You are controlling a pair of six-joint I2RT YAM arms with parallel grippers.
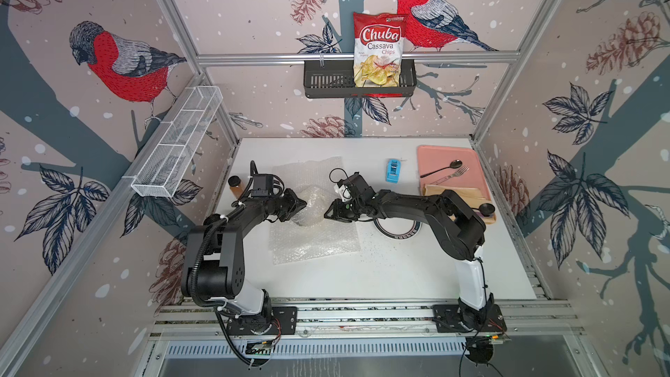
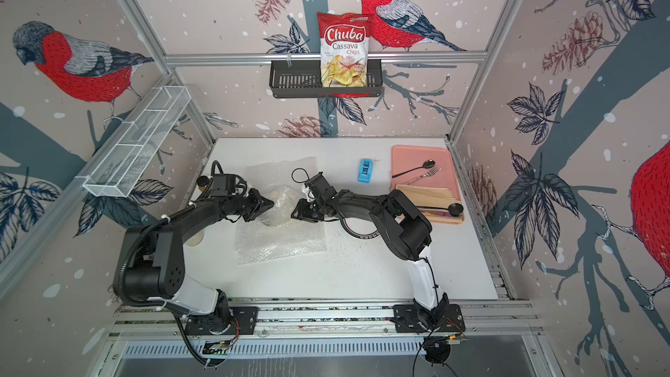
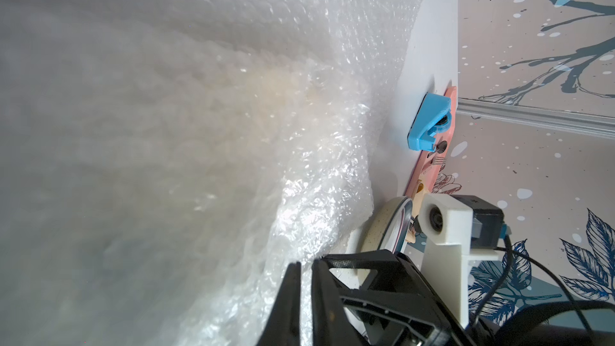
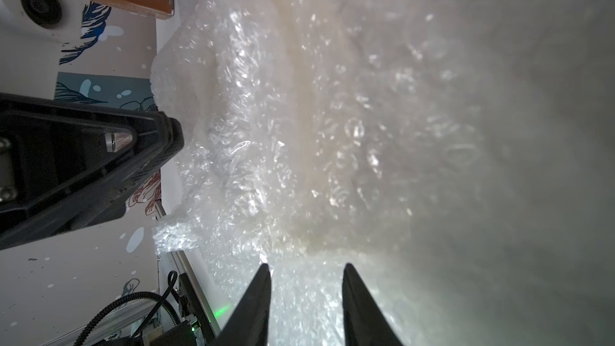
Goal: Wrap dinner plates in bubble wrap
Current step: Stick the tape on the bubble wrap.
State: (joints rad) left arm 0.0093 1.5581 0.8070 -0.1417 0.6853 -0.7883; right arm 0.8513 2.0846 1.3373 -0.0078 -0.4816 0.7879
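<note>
Clear bubble wrap (image 1: 311, 244) (image 2: 279, 244) lies in sheets at mid-table, bunched into a raised bundle between both grippers. A tan shape shows faintly through the bundle (image 3: 259, 101) (image 4: 299, 94); I cannot make out a plate in it. My left gripper (image 1: 304, 205) (image 3: 307, 261) is at the bundle's left side, jaws almost together on the film's edge. On the bundle's right side my right gripper (image 1: 326, 213) (image 4: 306, 266) is open, with wrap showing between its fingers. A dinner plate (image 1: 397, 235) (image 2: 362, 236) with a dark rim lies partly under the right arm.
A pink tray (image 1: 449, 155) at the back right holds a spoon, a fork and a tan napkin. A blue tape dispenser (image 1: 392, 170) stands behind the right gripper. An amber bottle (image 1: 235, 186) stands near the left wall. On the back wall a black basket (image 1: 326, 81) holds a chips bag.
</note>
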